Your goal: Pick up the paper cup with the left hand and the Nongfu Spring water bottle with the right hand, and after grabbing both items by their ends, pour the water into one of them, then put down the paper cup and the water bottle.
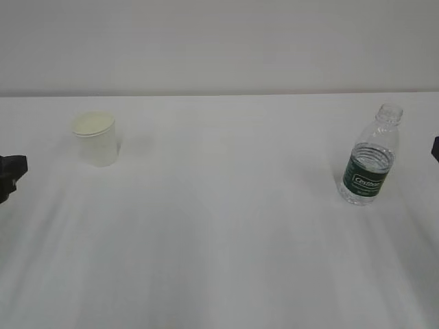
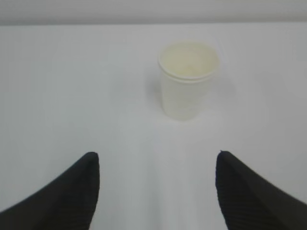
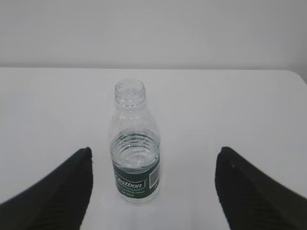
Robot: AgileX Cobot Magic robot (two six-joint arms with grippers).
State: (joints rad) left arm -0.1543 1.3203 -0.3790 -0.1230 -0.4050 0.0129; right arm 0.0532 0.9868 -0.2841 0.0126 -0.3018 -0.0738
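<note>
The cup (image 1: 95, 138) stood upright on the white table (image 1: 219, 233), far on the left side, its cream inside showing under the rolled rim. The bottle (image 1: 370, 157) stood upright well apart from it on the right side, uncapped, with water (image 3: 135, 152) filling roughly its lower half, level with the top of the dark green label.

The left tool (image 2: 156, 191) was released, its two black fingers (image 2: 72, 196) spread wide with only bare table between them. In the left wrist view the cup (image 2: 187, 79) sat beyond the fingertips, a little right of the gap's middle, not touched by either finger. In the exterior view only a black piece of the left tool (image 1: 10, 175) showed at the left edge, near the cup but apart from it.

The right tool (image 3: 153, 191) was likewise released, fingers (image 3: 62, 191) wide apart. The bottle (image 3: 135, 148) stood between the lines of the two fingers, nearer the left one, just ahead of the tips and free of both. At the right edge of the exterior view a sliver of the right tool (image 1: 435, 147) showed, beside the bottle without contact.
</note>
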